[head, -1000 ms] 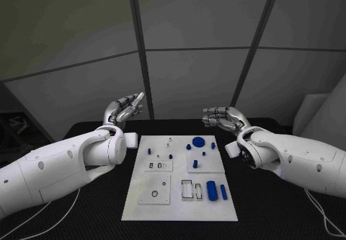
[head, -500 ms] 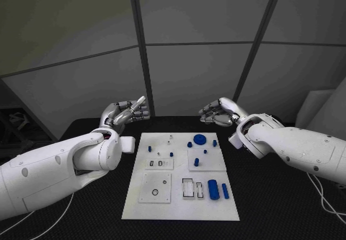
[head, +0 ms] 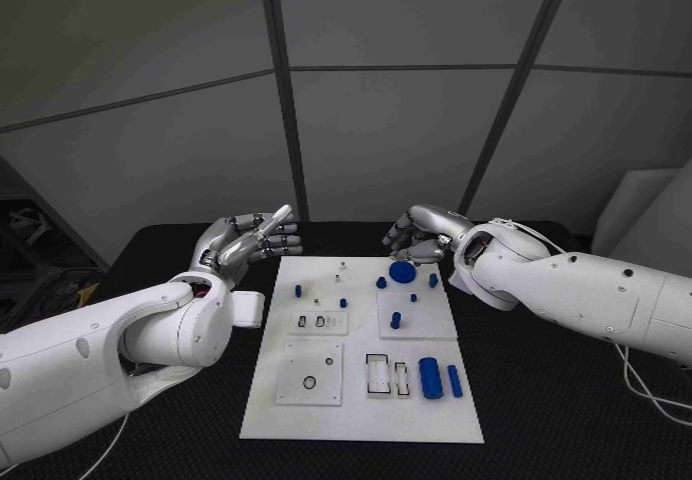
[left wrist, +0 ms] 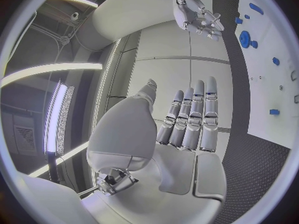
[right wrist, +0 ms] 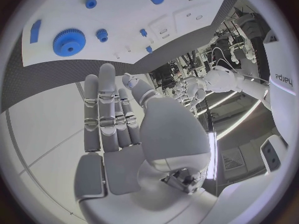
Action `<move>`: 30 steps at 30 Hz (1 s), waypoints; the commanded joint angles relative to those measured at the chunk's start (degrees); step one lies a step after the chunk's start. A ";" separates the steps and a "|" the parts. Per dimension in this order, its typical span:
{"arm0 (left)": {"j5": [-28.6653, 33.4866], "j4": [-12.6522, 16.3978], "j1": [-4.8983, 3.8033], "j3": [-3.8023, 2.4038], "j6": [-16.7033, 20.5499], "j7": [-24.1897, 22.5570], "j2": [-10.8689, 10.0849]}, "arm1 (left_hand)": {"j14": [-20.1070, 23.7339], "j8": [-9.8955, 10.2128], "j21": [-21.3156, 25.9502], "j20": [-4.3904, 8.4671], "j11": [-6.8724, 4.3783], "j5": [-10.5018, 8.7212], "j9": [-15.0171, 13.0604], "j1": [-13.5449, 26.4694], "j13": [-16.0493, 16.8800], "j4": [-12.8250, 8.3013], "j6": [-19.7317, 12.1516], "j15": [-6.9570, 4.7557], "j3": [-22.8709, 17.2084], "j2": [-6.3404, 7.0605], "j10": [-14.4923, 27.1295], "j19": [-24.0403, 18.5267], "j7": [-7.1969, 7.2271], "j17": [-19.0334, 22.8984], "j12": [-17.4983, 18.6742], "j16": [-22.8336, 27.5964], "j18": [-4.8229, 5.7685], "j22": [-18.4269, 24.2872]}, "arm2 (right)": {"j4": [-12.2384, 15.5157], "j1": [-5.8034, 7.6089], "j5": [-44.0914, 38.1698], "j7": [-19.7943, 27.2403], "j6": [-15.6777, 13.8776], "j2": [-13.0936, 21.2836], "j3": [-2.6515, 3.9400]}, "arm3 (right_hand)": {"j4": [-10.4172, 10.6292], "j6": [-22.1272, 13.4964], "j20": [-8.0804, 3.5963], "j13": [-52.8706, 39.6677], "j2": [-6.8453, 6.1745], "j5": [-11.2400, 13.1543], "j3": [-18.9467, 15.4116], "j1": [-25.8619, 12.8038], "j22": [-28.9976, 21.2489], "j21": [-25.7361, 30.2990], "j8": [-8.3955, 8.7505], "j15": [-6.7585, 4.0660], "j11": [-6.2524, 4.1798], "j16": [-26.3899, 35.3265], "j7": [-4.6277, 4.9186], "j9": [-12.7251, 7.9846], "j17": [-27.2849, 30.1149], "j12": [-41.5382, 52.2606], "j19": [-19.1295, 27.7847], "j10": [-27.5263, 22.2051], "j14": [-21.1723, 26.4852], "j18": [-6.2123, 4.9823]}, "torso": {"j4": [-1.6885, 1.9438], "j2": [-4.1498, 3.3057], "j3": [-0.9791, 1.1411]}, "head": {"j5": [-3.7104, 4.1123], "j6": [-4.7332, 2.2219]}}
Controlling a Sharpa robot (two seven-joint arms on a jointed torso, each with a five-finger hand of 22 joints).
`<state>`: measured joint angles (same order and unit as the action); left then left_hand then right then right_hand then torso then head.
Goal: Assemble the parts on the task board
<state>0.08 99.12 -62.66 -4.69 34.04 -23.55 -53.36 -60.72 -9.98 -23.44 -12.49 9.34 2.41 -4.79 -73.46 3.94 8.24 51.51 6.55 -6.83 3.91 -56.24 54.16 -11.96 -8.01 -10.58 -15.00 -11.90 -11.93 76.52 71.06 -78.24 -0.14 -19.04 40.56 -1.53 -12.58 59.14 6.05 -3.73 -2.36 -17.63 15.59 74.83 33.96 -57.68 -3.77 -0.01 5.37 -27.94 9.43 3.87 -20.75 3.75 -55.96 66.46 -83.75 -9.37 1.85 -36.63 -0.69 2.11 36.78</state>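
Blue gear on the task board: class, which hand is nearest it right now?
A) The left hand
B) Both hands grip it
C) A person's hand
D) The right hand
D: the right hand hovers just beyond the blue gear, holding nothing; the left hand is farther off.

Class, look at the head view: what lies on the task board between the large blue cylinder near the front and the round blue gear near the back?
In the head view, between the large blue cylinder and the blue gear stands a small blue peg on a raised white square of the task board.

One white task board (head: 361,420), two silver hands, one blue gear (head: 402,271), one big and one thinner blue cylinder lying side by side, and some smaller blue pegs.
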 commanded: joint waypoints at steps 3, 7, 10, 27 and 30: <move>-0.85 1.48 0.01 -0.05 -1.32 0.13 -0.67 | -0.19 0.56 -0.28 0.07 0.13 0.25 0.22 0.13 -0.13 -0.40 0.23 0.06 0.43 -0.30 -0.21 0.55 -0.29 -0.07 0.83 0.78 1.60 -0.12 | -0.04 0.24 -9.51 -5.04 5.97 -0.65 0.05 | 0.54 -1.35 0.31 -0.05 -1.30 0.47 1.05 -0.62 7.77 -5.53 0.13 0.34 0.32 -4.93 -0.17 -0.08 -3.42 0.09 -4.65 -3.77 -2.30 0.46 | 0.88 -1.79 -0.46 | 0.67 -0.24; -0.86 2.21 0.02 -0.07 -1.39 0.06 -1.14 | -0.06 0.75 -0.30 0.07 0.20 0.25 0.32 0.24 -0.16 -0.49 0.16 0.12 0.68 -0.33 -0.08 0.54 -0.33 -0.08 1.10 1.02 1.65 -0.14 | -0.24 0.26 -11.30 -5.96 7.12 -1.24 0.04 | 1.53 -1.80 0.56 -0.17 -1.90 0.57 1.71 -0.61 14.95 -10.40 0.07 0.33 0.49 -10.55 -0.29 -0.03 -7.52 0.41 -8.66 -4.77 -1.87 1.66 | 1.09 -2.46 -0.63 | 0.90 -0.33; -0.86 2.48 0.03 -0.07 -1.42 0.03 -1.35 | -0.02 0.81 -0.30 0.07 0.21 0.25 0.35 0.24 -0.17 -0.53 0.14 0.14 0.73 -0.35 -0.03 0.53 -0.34 -0.09 1.18 1.09 1.67 -0.14 | -0.31 0.27 -12.20 -6.51 7.68 -1.54 0.04 | 2.21 -1.99 0.61 -0.22 -2.27 0.58 2.07 -0.54 19.35 -13.27 0.07 0.46 0.45 -16.88 -0.34 -0.02 -13.52 0.60 -11.05 -5.04 -1.73 2.37 | 1.20 -2.73 -0.67 | 1.06 -0.33; -0.86 3.33 0.02 -0.08 -1.60 0.00 -1.88 | 0.06 0.94 -0.29 0.06 0.25 0.25 0.41 0.24 -0.18 -0.63 0.10 0.18 0.87 -0.39 0.06 0.50 -0.38 -0.10 1.36 1.25 1.69 -0.15 | -0.95 0.28 -14.19 -7.91 10.62 -2.75 0.02 | 3.78 -2.40 0.79 -0.26 -2.92 0.60 3.12 -0.09 28.42 -18.96 0.05 0.63 0.42 -29.27 -0.49 0.01 -25.05 1.10 -16.09 -5.11 -1.70 3.89 | 1.24 -3.56 -0.75 | 1.04 -0.16; -0.86 3.39 0.01 -0.08 -1.62 0.01 -1.90 | 0.07 0.98 -0.30 0.06 0.27 0.25 0.43 0.24 -0.19 -0.66 0.09 0.19 0.91 -0.39 0.10 0.50 -0.41 -0.10 1.42 1.30 1.69 -0.16 | -1.31 0.28 -14.36 -8.08 11.23 -3.16 0.02 | 3.93 -2.38 0.81 -0.26 -2.91 0.58 3.30 -0.05 29.25 -19.45 0.04 0.64 0.41 -30.32 -0.49 0.02 -26.05 1.18 -16.56 -5.01 -1.73 4.03 | 1.27 -3.61 -0.74 | 1.03 -0.21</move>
<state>-0.15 102.31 -62.59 -4.72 33.23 -23.31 -55.22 -60.72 -9.36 -23.43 -12.29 9.35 2.41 -4.45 -73.45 3.82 7.57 51.50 6.56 -6.16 3.91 -56.23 54.36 -11.96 -8.05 -9.42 -13.90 -11.88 -12.03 75.33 71.19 -91.45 -7.51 -9.65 37.54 -1.54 -8.89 57.13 6.88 -3.93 -4.81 -17.35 18.84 74.64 62.97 -76.93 -3.77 0.20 5.73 -57.93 9.07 3.80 -46.47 4.64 -72.09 61.70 -83.95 -6.20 3.09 -40.13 -1.45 3.16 36.60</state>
